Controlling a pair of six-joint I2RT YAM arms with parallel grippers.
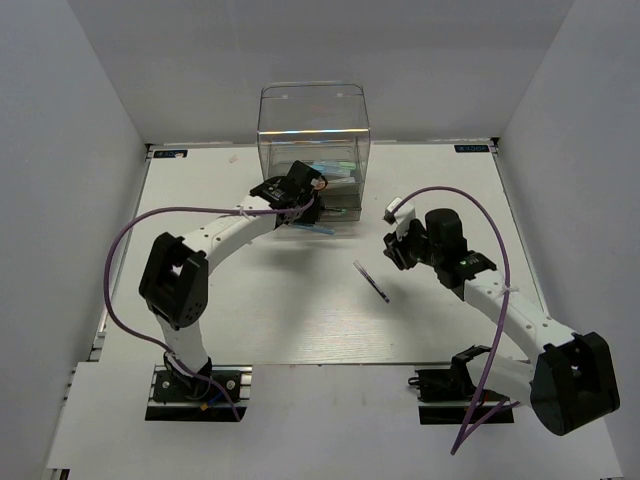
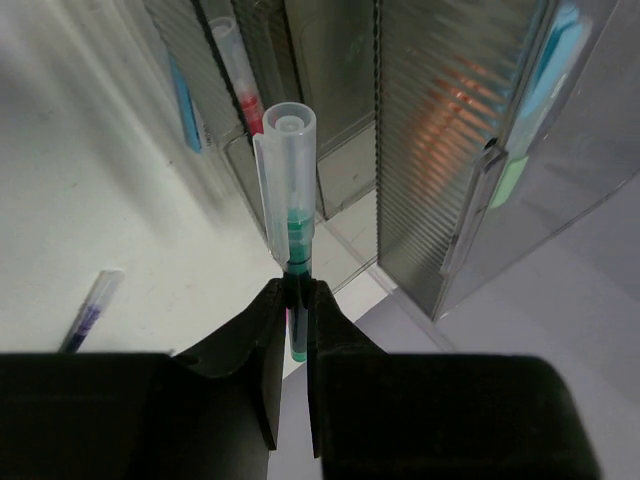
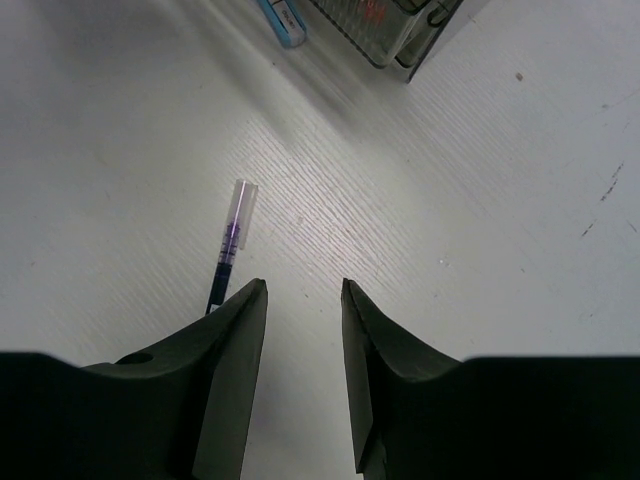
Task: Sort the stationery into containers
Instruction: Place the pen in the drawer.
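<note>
From above, the clear drawer unit (image 1: 313, 130) stands at the far middle of the surface (image 1: 250, 300). The left end effector (image 1: 308, 190) is up against the unit's near face. A blue pen (image 1: 318, 228) lies just near of the unit. The right end effector (image 1: 392, 245) hangs to the right, and a dark purple pen (image 1: 372, 281) lies on the surface just beside it, on its near left.

In the left wrist view, the left end effector is clamped on a dark green pen (image 2: 289, 200), which stands upright with its clear cap pointing at the drawer fronts. A red pen (image 2: 238, 75) shows in a drawer beyond it. Orange, light blue and mint-green shapes glow behind the ribbed fronts at the right, too blurred to tell more.

In the right wrist view, the right end effector's jaws stand apart with only bare surface between them. The dark purple pen lies just outside one finger (image 3: 235, 340), not gripped. A corner of the drawer unit and the blue pen show at the far edge.
</note>
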